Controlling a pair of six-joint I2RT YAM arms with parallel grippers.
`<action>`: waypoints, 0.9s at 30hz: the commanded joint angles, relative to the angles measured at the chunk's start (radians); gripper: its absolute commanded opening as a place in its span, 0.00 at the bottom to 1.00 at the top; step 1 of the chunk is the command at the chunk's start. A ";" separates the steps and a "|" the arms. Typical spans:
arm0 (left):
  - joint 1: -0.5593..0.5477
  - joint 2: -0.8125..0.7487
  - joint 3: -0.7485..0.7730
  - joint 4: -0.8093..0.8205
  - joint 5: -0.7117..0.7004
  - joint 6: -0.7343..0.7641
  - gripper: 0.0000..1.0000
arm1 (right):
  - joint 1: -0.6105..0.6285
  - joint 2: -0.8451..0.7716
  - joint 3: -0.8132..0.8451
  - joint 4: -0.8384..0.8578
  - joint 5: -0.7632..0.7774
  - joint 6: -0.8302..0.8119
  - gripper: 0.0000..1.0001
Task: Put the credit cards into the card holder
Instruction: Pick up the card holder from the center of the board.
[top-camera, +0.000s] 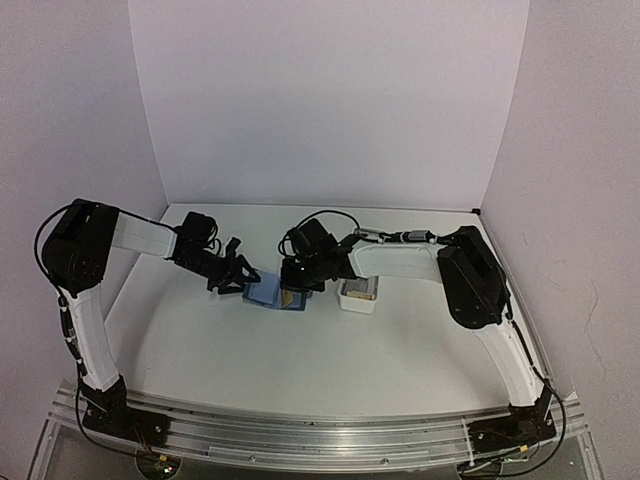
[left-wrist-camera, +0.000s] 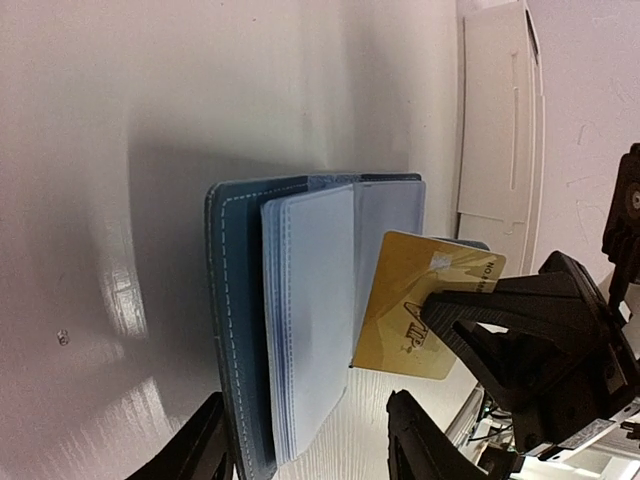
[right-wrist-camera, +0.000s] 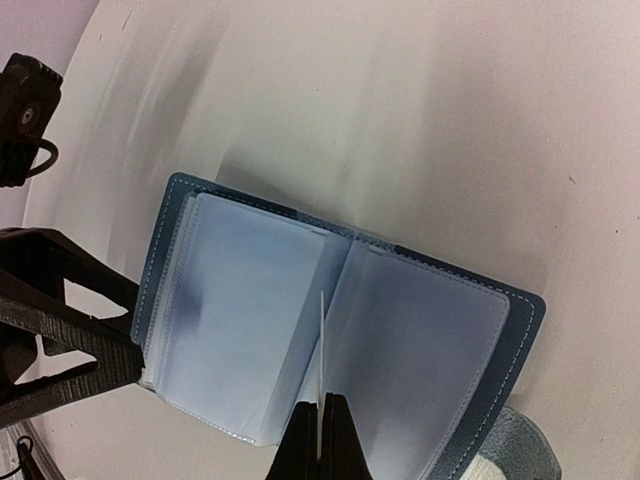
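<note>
White table (top-camera: 300, 360) fills the lower half of the top view, with plain pale walls behind and at both sides. The left arm (top-camera: 90, 290) comes in from the left edge and the right arm (top-camera: 470, 290) from the right; both reach toward frame centre.

Card holder (top-camera: 268, 293) is blue and lies open flat on the table at centre frame, between the two wrists. In the left wrist view the card holder (left-wrist-camera: 300, 300) shows a stitched blue cover and a stack of clear pale-blue sleeves. In the right wrist view the card holder (right-wrist-camera: 400, 330) is spread like a book, with a snap tab at lower right.

White tray (top-camera: 358, 293) sits just right of the holder; its greyish contents are too small to tell. It appears upper right in the left wrist view (left-wrist-camera: 500, 120), long and narrow.

Gold card (left-wrist-camera: 410, 310) is held tilted on its edge just above the holder's fold, lower edge clear of the sleeves. It carries a dark logo and print near one corner, too blurred to read. Edge-on in the right wrist view (right-wrist-camera: 322, 340), it is a thin pale line.

Right pincer (right-wrist-camera: 320, 440) is clamped on the gold card, fingers tight together on its upper edge.

Left pincer (left-wrist-camera: 305, 450) has its jaws apart, straddling the holder's near edge at bottom frame. One finger is against the cover; the other stands clear of the sleeves.
</note>
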 joint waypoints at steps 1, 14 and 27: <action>0.004 0.016 -0.012 0.092 0.071 -0.034 0.50 | -0.006 0.037 0.033 0.016 -0.026 -0.005 0.00; -0.006 0.107 0.038 0.061 0.069 -0.027 0.25 | -0.022 0.033 0.033 0.018 -0.036 -0.023 0.00; 0.006 -0.087 -0.040 0.270 0.234 0.008 0.00 | -0.058 -0.187 0.081 0.034 -0.073 -0.082 0.00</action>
